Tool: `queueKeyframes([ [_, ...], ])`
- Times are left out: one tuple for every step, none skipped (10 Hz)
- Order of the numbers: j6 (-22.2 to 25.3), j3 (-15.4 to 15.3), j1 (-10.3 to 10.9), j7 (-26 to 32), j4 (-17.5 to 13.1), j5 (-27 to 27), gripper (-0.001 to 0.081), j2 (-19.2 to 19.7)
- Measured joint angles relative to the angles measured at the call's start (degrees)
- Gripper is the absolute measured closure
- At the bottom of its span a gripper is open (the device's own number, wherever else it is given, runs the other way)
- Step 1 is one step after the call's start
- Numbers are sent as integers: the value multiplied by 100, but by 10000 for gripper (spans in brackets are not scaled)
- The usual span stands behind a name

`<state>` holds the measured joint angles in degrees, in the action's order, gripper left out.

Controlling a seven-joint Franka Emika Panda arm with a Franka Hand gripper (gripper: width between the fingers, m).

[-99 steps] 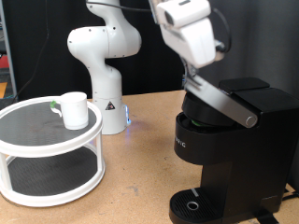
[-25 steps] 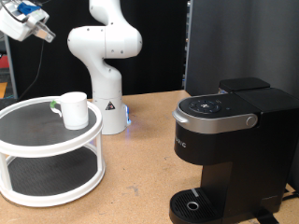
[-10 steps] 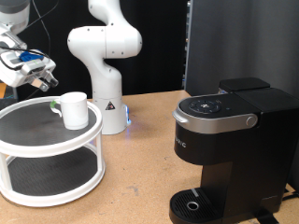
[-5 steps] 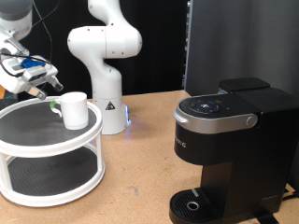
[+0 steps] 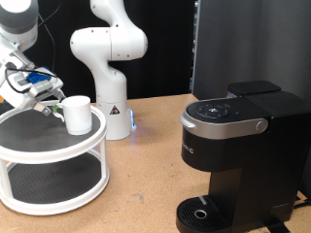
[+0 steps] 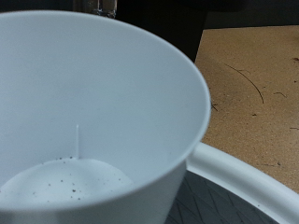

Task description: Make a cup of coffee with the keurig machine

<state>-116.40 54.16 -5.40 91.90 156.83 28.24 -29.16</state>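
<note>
The small white cup (image 5: 78,115) stands on the top tier of a white two-tier round stand (image 5: 49,155) at the exterior view's left. My gripper (image 5: 51,103) is open and just left of the cup, at its handle side, with nothing between its fingers. In the wrist view the cup (image 6: 93,103) fills most of the picture, very close and empty inside. The black keurig machine (image 5: 233,155) stands at the exterior view's right with its silver-rimmed lid (image 5: 225,115) down. Its round drip base (image 5: 199,214) is bare.
The white base of the arm (image 5: 109,58) stands behind the stand, at the back middle. The stand's rim (image 6: 243,177) and the wooden table (image 6: 257,84) show beside the cup in the wrist view. A dark panel stands behind the machine.
The machine's lid, open earlier with the gripper on it, is now shut. The gripper has crossed to the left and come down to the cup's side.
</note>
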Motion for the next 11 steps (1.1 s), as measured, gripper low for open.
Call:
queueKeyframes([
  [-18, 40, 34, 59, 14, 21, 3, 51],
  [-33, 87, 71, 113, 28, 36, 3, 84],
  [-49, 118, 95, 142, 45, 41, 3, 93],
  [-64, 143, 111, 158, 63, 42, 3, 94],
  [-69, 160, 118, 172, 78, 42, 3, 94],
  [-71, 172, 118, 176, 94, 42, 3, 94],
  [-76, 181, 118, 180, 108, 42, 3, 94],
  [-93, 187, 118, 181, 122, 42, 3, 94],
  [-108, 191, 118, 182, 136, 42, 126, 94],
  [-110, 197, 118, 182, 145, 42, 264, 94],
  [-111, 204, 118, 183, 150, 42, 402, 94],
])
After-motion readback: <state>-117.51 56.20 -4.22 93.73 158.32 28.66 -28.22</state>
